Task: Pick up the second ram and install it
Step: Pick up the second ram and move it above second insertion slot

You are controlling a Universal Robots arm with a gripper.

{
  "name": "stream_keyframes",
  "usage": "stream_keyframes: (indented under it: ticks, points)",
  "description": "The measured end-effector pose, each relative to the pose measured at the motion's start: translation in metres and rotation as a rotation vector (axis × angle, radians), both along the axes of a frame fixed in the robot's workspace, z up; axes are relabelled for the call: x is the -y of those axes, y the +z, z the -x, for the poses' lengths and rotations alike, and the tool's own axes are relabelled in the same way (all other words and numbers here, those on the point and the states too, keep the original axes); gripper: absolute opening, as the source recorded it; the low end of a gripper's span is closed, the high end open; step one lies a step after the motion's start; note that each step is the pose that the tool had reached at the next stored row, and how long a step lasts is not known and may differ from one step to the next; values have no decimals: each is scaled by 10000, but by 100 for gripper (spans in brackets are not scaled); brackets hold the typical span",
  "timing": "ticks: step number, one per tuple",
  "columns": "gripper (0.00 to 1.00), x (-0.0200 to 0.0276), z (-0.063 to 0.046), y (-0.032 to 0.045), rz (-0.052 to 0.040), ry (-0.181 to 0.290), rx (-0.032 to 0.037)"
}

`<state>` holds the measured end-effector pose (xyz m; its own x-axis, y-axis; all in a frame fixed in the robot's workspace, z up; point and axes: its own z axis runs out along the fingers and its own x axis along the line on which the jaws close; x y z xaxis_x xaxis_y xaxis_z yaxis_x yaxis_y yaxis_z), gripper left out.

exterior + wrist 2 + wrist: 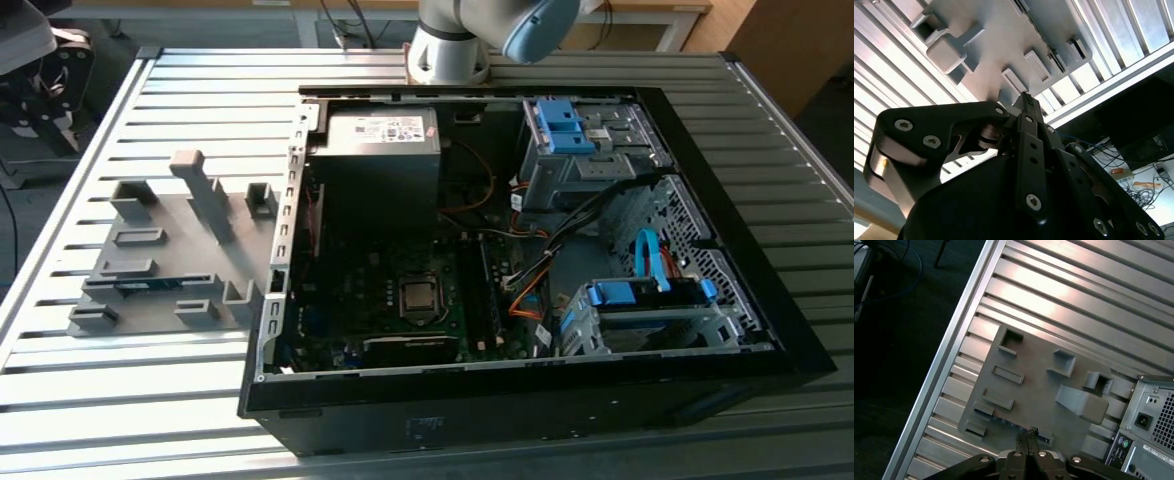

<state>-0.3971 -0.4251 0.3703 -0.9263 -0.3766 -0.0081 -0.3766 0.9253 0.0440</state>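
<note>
The second ram (144,284) is a thin blue strip lying in a slot of the grey fixture plate (160,262), to the exterior view's left of the open computer case (534,385). In the first wrist view the second ram (1004,420) shows as a dark strip along the plate's (1039,382) near edge. My gripper (1027,432) hangs well above the plate with its two fingers pressed together and nothing between them. In the second wrist view the gripper (1026,96) points at the plate (984,45) from a distance.
The case lies on its side on a slatted metal table (160,90), with the power supply (378,132), motherboard (400,290) and blue drive-bay latches (627,292) exposed. The arm's base (447,50) stands behind the case. The table's edge (949,355) drops to dark floor.
</note>
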Motion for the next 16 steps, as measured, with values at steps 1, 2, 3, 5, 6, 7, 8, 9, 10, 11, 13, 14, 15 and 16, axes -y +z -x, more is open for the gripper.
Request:
stream_keyframes:
  ticks: [1,2,3,5,6,7,8,9,10,11,13,14,15,16]
  points:
    - [11,0,1,-3,-1,109,-3]
    - [11,0,1,-5,-1,216,-6]
    - [11,1,3,-7,0,315,-10]
    - [11,2,6,-13,-1,518,-12]
    - [11,2,8,-15,0,624,-13]
    - [11,2,9,-16,0,716,-14]
    - [11,2,11,-18,0,796,-14]
    - [11,2,13,-21,0,871,-13]
    - [11,3,15,-23,-1,926,-11]
    - [11,3,16,-22,0,949,-12]
    - [11,3,16,-22,0,956,-13]
    - [11,3,16,-22,0,958,-13]
    - [11,3,17,-22,0,959,-14]
    - [11,3,17,-22,0,960,-14]
